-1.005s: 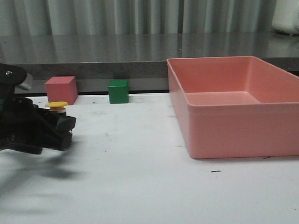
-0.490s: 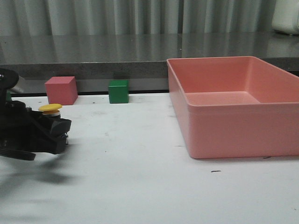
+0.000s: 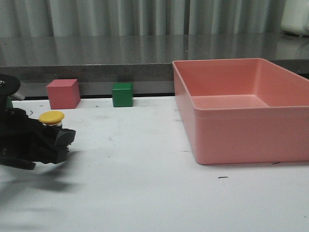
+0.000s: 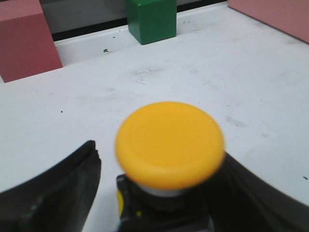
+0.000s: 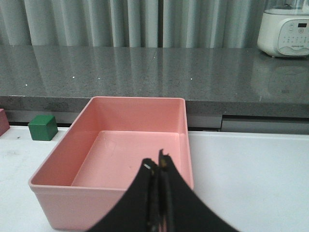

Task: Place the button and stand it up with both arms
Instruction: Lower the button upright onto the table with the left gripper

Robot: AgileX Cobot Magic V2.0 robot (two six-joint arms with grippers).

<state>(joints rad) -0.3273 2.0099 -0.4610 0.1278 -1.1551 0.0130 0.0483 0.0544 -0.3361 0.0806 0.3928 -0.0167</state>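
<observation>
The button [image 3: 51,117] stands upright on the white table at the far left, its yellow cap up and its whitish collar showing. Its black body sits between the fingers of my left gripper [image 3: 64,139]. In the left wrist view the yellow cap [image 4: 170,143] fills the middle, and my left gripper [image 4: 159,159] is open around the body. A strip of table shows between one finger [image 4: 72,179] and the body; the other finger lies against it. My right gripper [image 5: 158,166] is shut and empty, held high and facing the pink bin; it is out of the front view.
A large pink bin [image 3: 241,140] stands on the right half of the table and also shows in the right wrist view [image 5: 63,183]. A pink cube [image 3: 63,93] and a green cube [image 3: 122,94] sit at the table's back edge, beyond the button. A grey counter runs behind.
My left gripper has moved down and to the left with the button. The button now sits lower, and a gap shows beside its body.
</observation>
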